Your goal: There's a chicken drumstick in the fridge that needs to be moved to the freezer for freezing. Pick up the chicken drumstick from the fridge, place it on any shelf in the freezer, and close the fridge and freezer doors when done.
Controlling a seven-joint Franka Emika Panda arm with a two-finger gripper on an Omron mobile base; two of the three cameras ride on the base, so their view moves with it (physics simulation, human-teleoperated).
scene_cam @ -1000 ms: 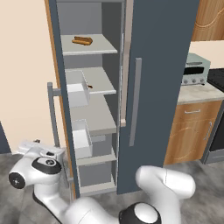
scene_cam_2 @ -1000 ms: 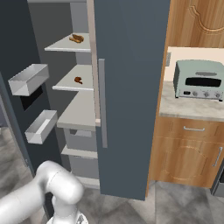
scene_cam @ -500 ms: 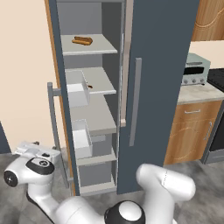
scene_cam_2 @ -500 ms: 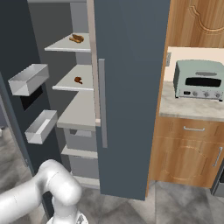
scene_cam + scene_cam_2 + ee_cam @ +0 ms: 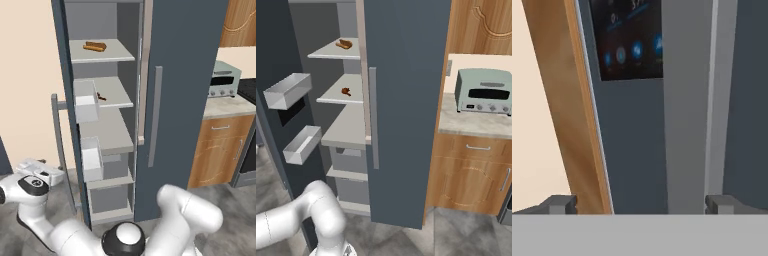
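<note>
Facing the outside of the freezer door (image 5: pixel 632 165), the gripper (image 5: pixel 641 204) has its jaws spread wide with nothing between them; the hand view gives the door's black panel (image 5: pixel 632 40) and grey bar handle (image 5: pixel 684 105) up close. From the base views, the chicken drumstick (image 5: pixel 346 91) lies on the second shelf (image 5: pixel 112 92) of the open compartment, below a hot dog (image 5: pixel 94 46). A toaster oven (image 5: pixel 485 91) sits on the counter (image 5: pixel 471 125).
</note>
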